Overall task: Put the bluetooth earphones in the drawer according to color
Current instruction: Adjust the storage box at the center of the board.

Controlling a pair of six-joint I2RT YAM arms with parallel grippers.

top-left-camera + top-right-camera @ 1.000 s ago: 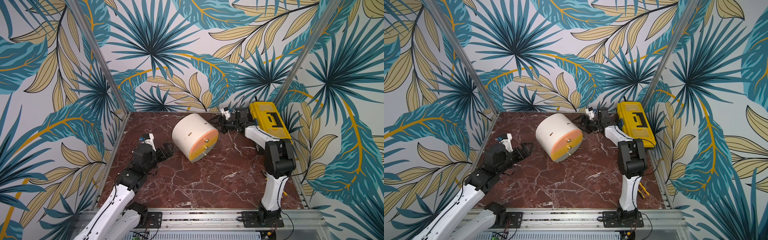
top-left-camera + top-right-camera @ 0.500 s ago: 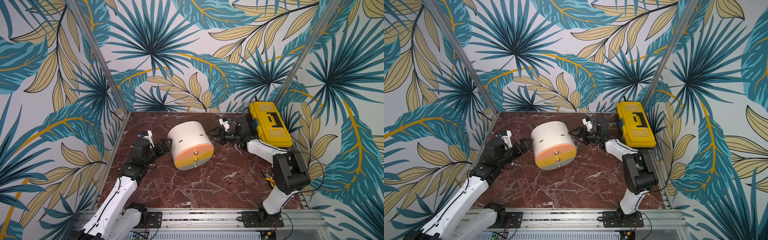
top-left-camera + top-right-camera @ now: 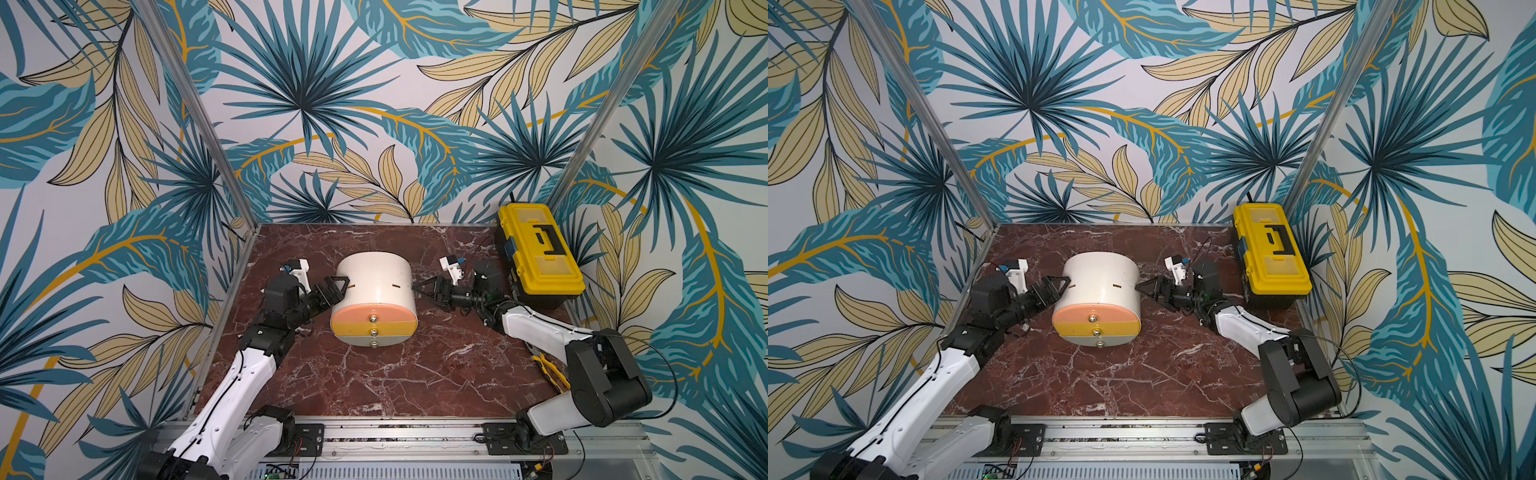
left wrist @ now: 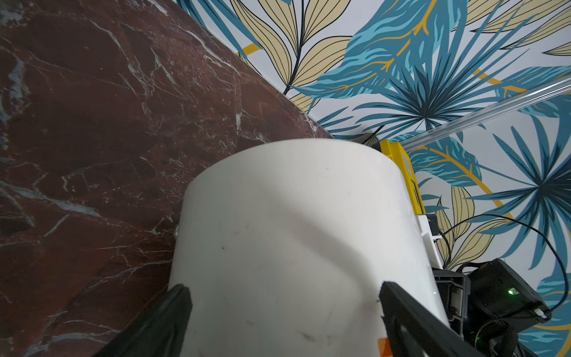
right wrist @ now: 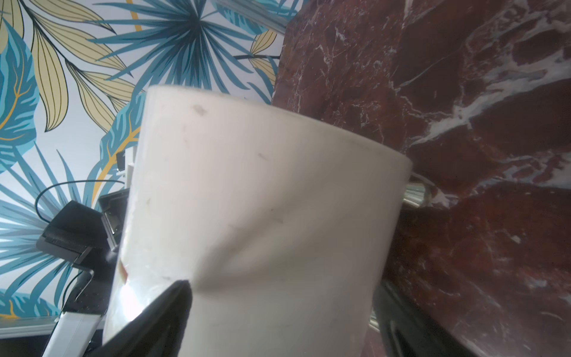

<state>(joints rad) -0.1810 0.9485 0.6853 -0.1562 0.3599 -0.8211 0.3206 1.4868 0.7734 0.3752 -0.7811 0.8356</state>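
The drawer (image 3: 374,282) (image 3: 1100,282) is a cream round-topped cabinet in mid-table, its peach, yellow and grey fronts with metal knobs (image 3: 374,331) facing the front edge, all closed. My left gripper (image 3: 338,286) (image 3: 1059,286) is open, fingertips against the cabinet's left side; in the left wrist view its cream wall (image 4: 293,231) fills the space between the spread fingers (image 4: 282,290). My right gripper (image 3: 417,286) (image 3: 1142,289) is open against the right side, and the wall (image 5: 262,201) spans its fingers (image 5: 282,287) too. The bluetooth earphones are out of view.
A yellow-and-black toolbox (image 3: 538,253) (image 3: 1271,249) stands shut in the back right corner, just behind my right arm. Yellow-handled pliers (image 3: 548,368) lie by the right edge under that arm. Patterned walls close in the red marble table (image 3: 374,382) on three sides.
The cabinet has turned from facing front-right to facing the front edge and shifted slightly left. Both grippers moved in to its two sides; the right one came forward from beside the toolbox.
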